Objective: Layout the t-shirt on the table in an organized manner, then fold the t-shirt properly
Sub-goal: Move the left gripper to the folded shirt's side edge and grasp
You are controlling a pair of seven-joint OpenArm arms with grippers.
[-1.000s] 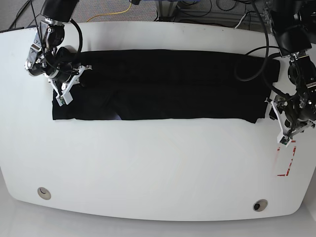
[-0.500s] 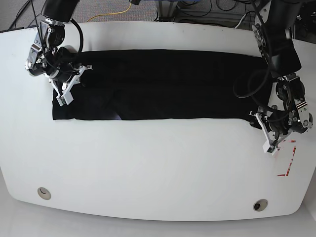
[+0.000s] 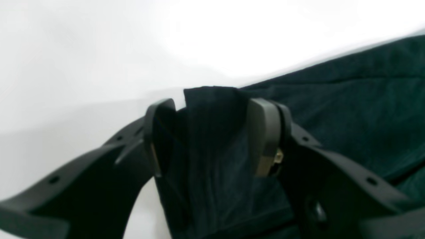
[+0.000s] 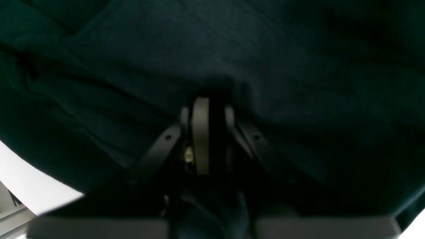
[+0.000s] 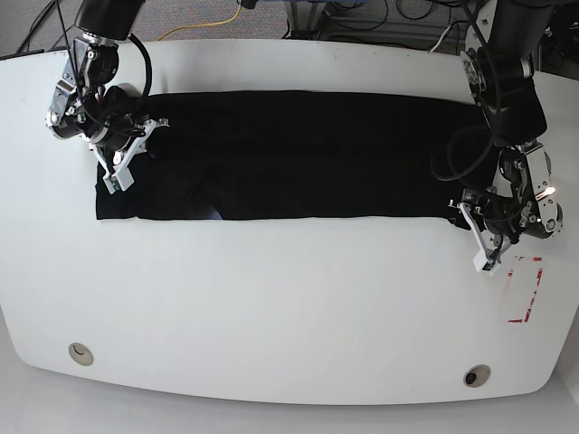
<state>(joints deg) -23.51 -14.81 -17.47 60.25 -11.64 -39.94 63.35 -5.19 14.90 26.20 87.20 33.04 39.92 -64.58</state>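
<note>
Left gripper [image 5: 472, 237] sits low at the near-right corner of the t-shirt [image 5: 298, 154], jaws part open with a bunched corner of black cloth [image 3: 209, 132] standing between the pads; whether they press it, cannot tell. Near-right on the table [image 5: 271, 307], a red tape outline [image 5: 525, 291] lies just beside that gripper. Shirt lies as a long flat black band across the far half of the table, left to right. Right gripper [image 5: 122, 167] at the far-left end, jaws nearly closed, pinching a fold of the shirt [image 4: 212, 89].
</note>
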